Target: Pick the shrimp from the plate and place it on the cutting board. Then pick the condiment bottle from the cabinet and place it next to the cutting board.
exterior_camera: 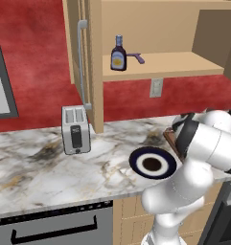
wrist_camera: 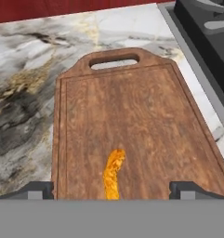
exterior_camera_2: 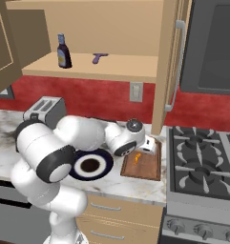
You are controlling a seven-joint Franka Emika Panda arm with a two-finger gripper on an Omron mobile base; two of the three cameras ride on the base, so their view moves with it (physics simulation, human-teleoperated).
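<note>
The orange shrimp [wrist_camera: 113, 173] lies on the reddish-brown cutting board [wrist_camera: 146, 111], near its close end. My gripper [wrist_camera: 112, 188] hovers just over it, open, with its two fingertips [wrist_camera: 39, 188] spread wide on either side and nothing between them. From the right base view, the gripper [exterior_camera_2: 141, 148] hangs over the board [exterior_camera_2: 147, 167] with the shrimp [exterior_camera_2: 136, 156] under it. The navy-rimmed plate [exterior_camera_2: 105, 158] sits left of the board and holds no food. In the open cabinet [exterior_camera: 174, 63], the condiment bottle [exterior_camera: 118, 53] stands upright on the shelf.
A purple utensil [exterior_camera: 136, 58] lies on the shelf right of the bottle. A toaster [exterior_camera: 75, 129] stands on the marble counter at the left. The stove [exterior_camera_2: 202, 162] borders the board on the right. The cabinet door's grey bar handle [exterior_camera: 81, 62] hangs above the toaster.
</note>
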